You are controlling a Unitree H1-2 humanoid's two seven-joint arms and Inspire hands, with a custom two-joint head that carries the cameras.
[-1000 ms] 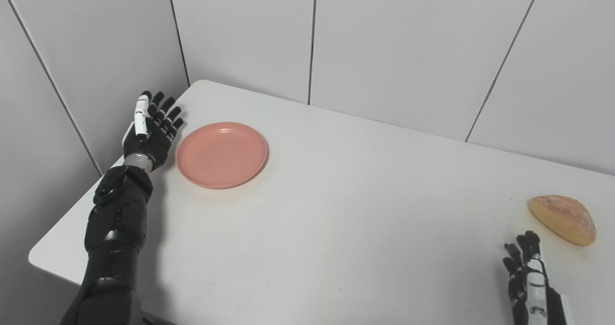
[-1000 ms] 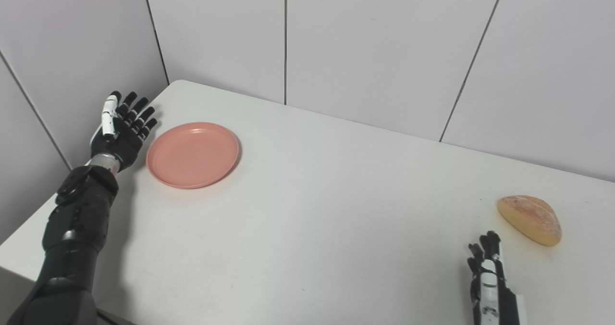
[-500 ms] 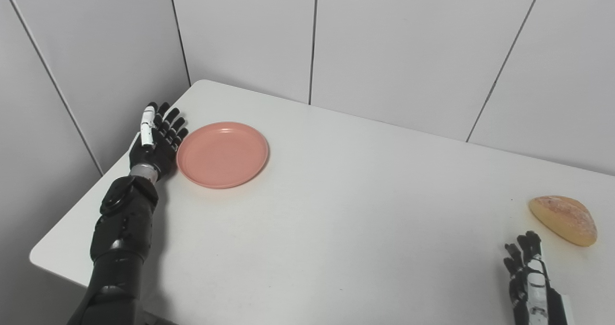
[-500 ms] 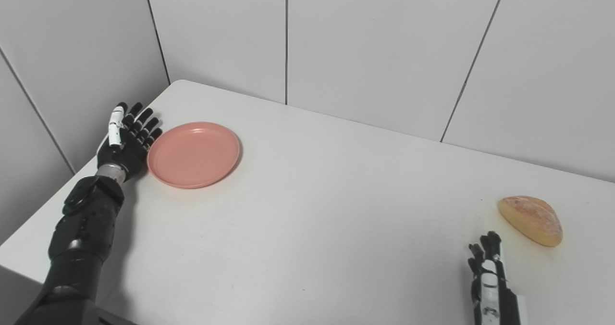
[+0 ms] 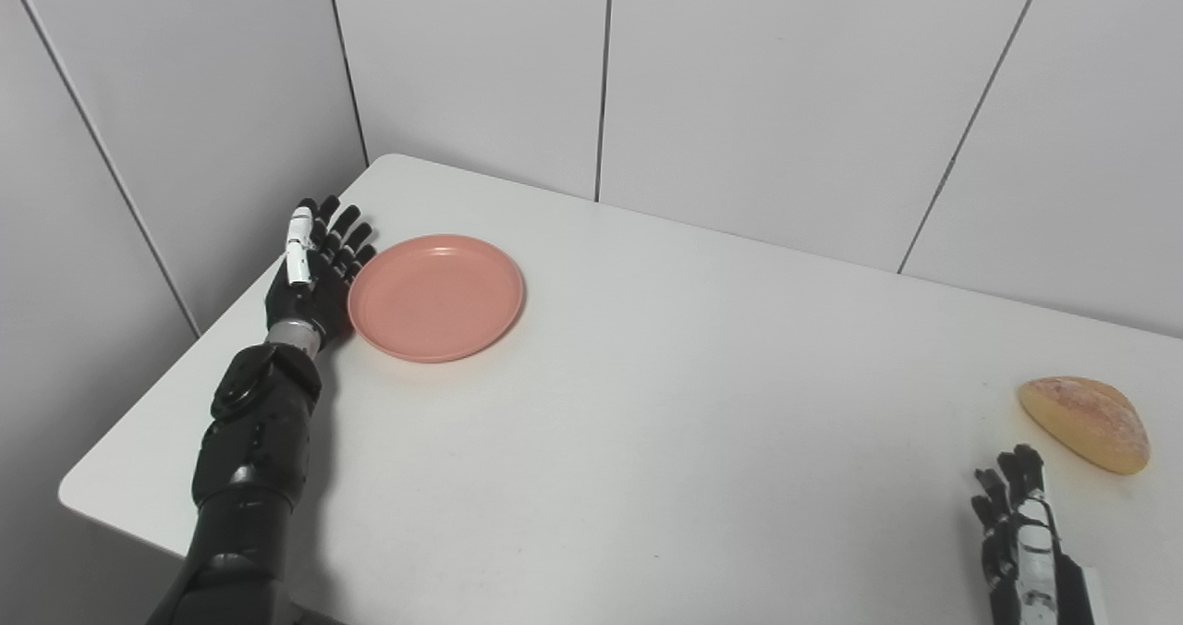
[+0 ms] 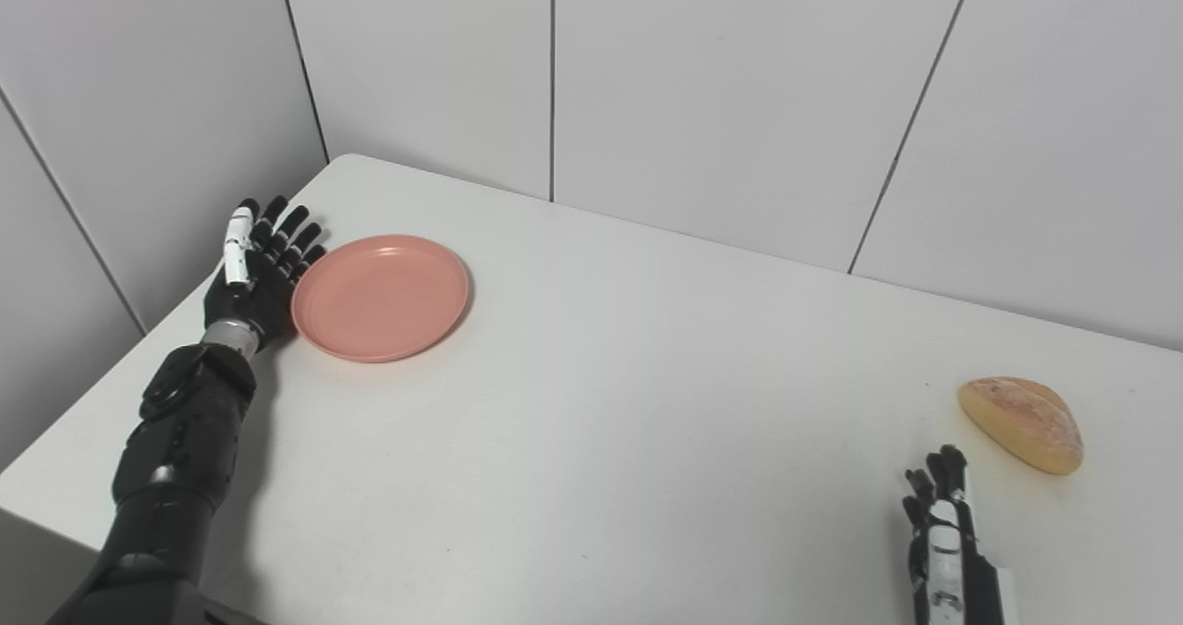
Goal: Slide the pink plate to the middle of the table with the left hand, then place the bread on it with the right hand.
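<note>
The left hand (image 5: 310,278) stands on edge on the white bench (image 5: 647,403), fingers spread and straight, holding nothing, its palm against the left rim of the pink plate (image 5: 436,297), which sits near the bench's far left corner. The right hand (image 5: 1017,523) rests low at the near right edge, fingers extended and apart, empty, near the bread (image 5: 1083,422) but not touching it. The right eye view shows more of the left forearm; otherwise the views agree.
</note>
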